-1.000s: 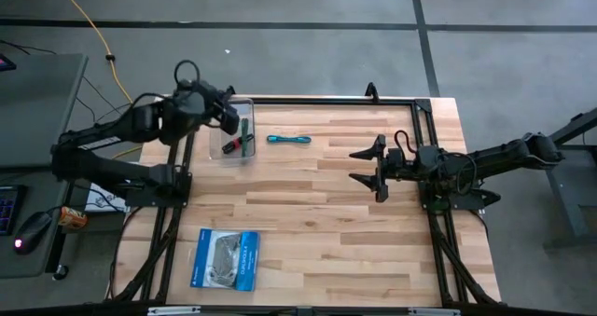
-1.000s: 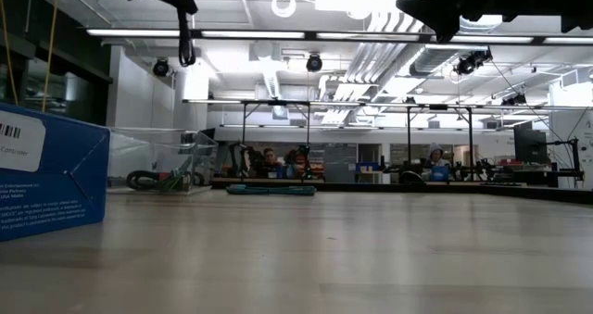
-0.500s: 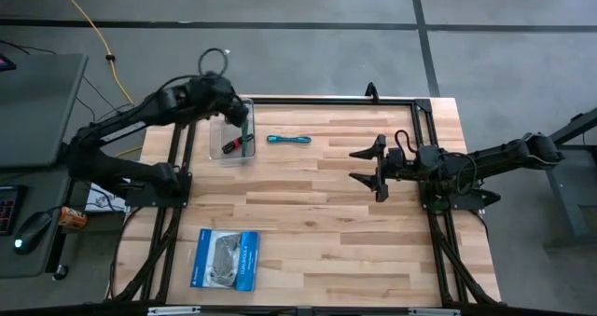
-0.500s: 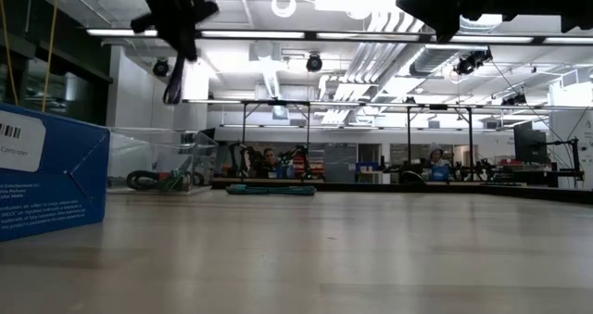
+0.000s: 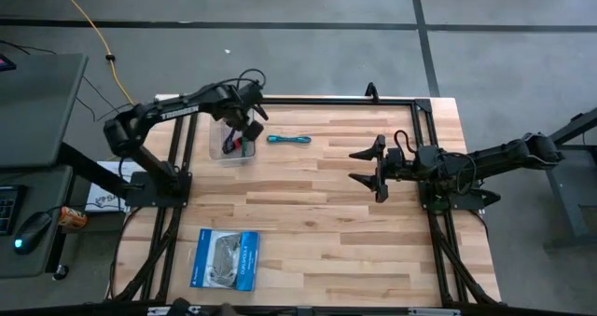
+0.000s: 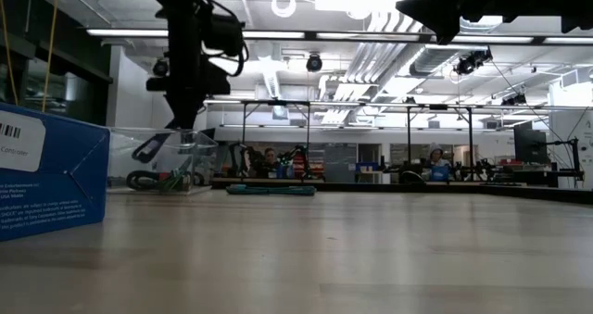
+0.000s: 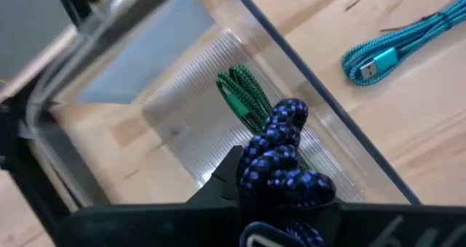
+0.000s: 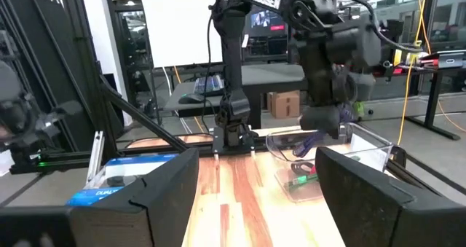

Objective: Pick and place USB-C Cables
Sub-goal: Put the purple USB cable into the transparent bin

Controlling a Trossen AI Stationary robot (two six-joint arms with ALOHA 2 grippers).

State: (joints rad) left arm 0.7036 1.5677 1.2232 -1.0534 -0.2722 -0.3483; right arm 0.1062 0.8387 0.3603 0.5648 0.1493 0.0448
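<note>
My left gripper hangs over a clear box at the table's far left, pointing steeply down, shut on a purple cable bundle. A green cable and a red-black bundle lie on the box's floor. The teal cable lies flat on the wood just right of the box. In the low view the left gripper stands at the box's rim. My right gripper waits open at mid-right, held level above the table. My left gripper pinches the purple cable bundle between its two fingers, coming from above and slanting down. The bundle sticks out past the fingertips, its free end down in the box above the green cable. Whether the two cables touch I cannot tell.
A blue-and-white flat packet lies near the table's front left. A black frame runs along the table's far and side edges. Bare wood lies between the two arms.
My left gripper has swung toward the table's right and sunk over the clear box, tipping from nearly level to steeply downward. It has stayed shut, and the purple cable has come down with it into the box's opening.
</note>
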